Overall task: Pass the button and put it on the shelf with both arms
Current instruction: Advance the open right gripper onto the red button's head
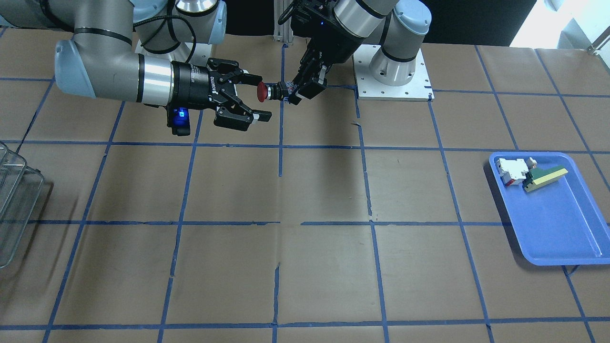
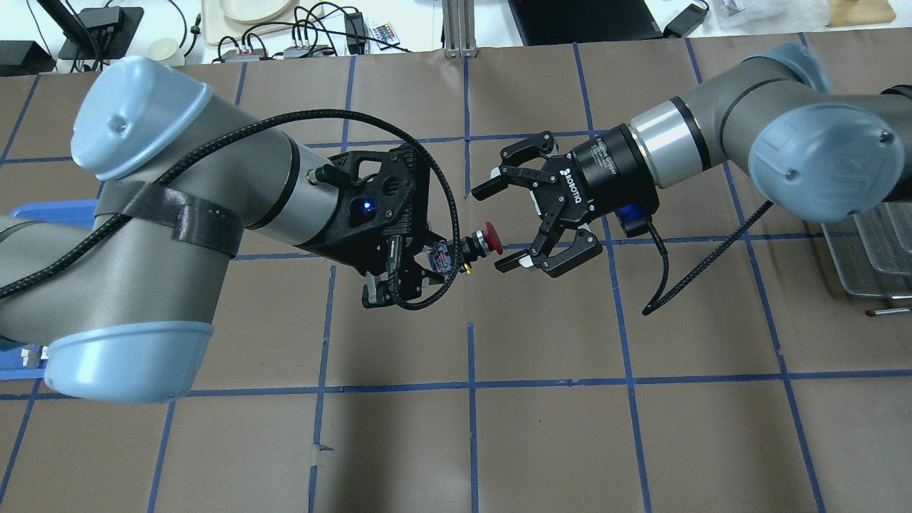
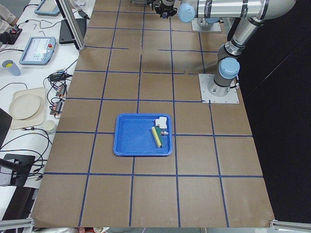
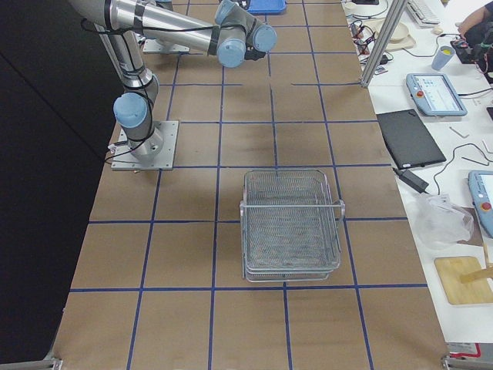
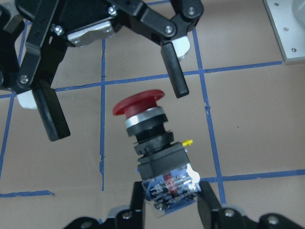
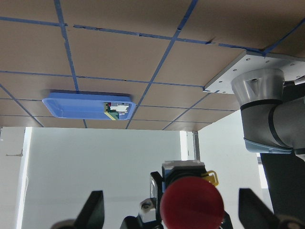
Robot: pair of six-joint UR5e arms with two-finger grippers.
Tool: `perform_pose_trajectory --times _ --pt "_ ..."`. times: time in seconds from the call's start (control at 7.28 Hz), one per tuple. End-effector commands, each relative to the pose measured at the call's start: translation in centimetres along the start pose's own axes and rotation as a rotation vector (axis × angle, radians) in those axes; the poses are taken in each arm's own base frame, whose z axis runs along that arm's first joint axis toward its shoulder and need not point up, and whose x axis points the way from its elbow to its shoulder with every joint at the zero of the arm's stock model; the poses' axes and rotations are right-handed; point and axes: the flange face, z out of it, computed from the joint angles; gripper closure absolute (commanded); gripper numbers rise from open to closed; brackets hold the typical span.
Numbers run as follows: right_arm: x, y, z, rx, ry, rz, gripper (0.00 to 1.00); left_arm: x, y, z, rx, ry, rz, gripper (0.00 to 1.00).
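Observation:
The button [image 1: 267, 92] has a red mushroom cap, a black body and a small clear blue end block. It is held level in the air above the table's middle. My left gripper [image 1: 291, 94] is shut on its end block, as the left wrist view shows [image 5: 170, 198]. The red cap [image 5: 139, 102] points at my right gripper [image 1: 262, 96], which is open. The right gripper's fingers [image 2: 502, 263] stand on either side of the cap without touching it. In the right wrist view the cap [image 6: 191, 205] sits between the spread fingertips. The button also shows in the overhead view [image 2: 481, 242].
A wire shelf basket [image 4: 291, 223] stands on the robot's right side [image 1: 14, 200]. A blue tray [image 1: 548, 209] on the left side holds a white-and-red block [image 1: 512, 170] and a green-and-yellow wedge [image 1: 545, 177]. Brown paper with blue tape lines covers the table.

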Motion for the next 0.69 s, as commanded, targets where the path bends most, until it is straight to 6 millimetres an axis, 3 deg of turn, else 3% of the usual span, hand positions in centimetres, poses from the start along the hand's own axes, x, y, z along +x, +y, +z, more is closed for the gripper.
perform_pose_trajectory --times 0.0,0.14,0.27,0.41,0.55 --pt "0.13 -0.04 0.04 0.002 0.004 0.003 0.18 0.03 0.0 0.03 0.0 0.0 0.0 0.86" --pt "0.14 0.07 -0.01 0.004 0.004 0.0 0.35 0.0 -0.04 -0.03 0.0 -0.001 0.001 0.86" --pt "0.13 -0.08 -0.11 0.003 0.003 0.007 0.64 0.05 0.03 0.08 0.0 0.0 0.002 0.86" --pt "0.27 -0.13 -0.27 -0.002 0.006 0.02 0.81 0.05 0.03 0.08 0.0 0.0 0.002 0.86" --pt "0.44 0.13 -0.31 -0.005 0.004 0.019 0.88 -0.01 -0.02 0.01 0.001 -0.006 0.004 0.86"
